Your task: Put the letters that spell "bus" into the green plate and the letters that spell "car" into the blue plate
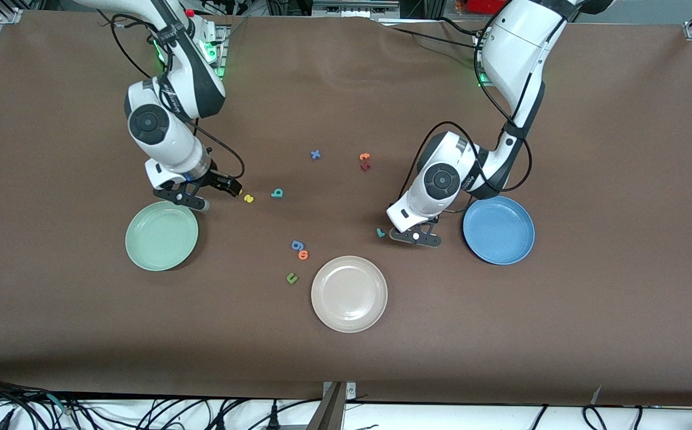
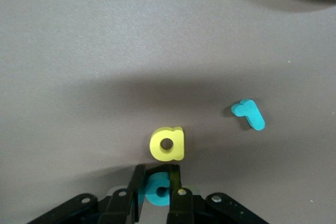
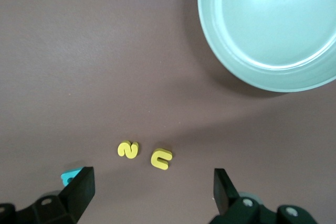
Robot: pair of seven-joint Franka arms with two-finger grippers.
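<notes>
- Left gripper [image 2: 157, 192] was down at the counter [image 1: 346, 89] beside the round medium-blue plate [image 1: 498, 230], jaws pinching the small teal foam c [image 2: 156, 191].
- Small yellow foam a [image 2: 168, 144] lay on the counter just beside the pinched c; small teal foam r [image 2: 249, 114] lay near, apart from both. In the front view the r [image 1: 381, 233] sat beside the left gripper, toward the right arm's end.
- Blue plate held no letters.
- Right gripper [image 3: 152, 192] hovered by the rim of the round pale mint-green plate [image 1: 161, 235], jaws spread wide, holding nothing.
- Small yellow foam s [image 3: 127, 149] and small yellow foam u [image 3: 161, 158] lay side by side on the counter under the spread jaws, near the green plate but outside it.
- Small teal foam b [image 1: 277, 193] lay on the counter beside them, toward the left arm's end.
- Green plate held no letters.
- Round beige plate [image 1: 349, 293] sat nearest the front camera, between the two others.
</notes>
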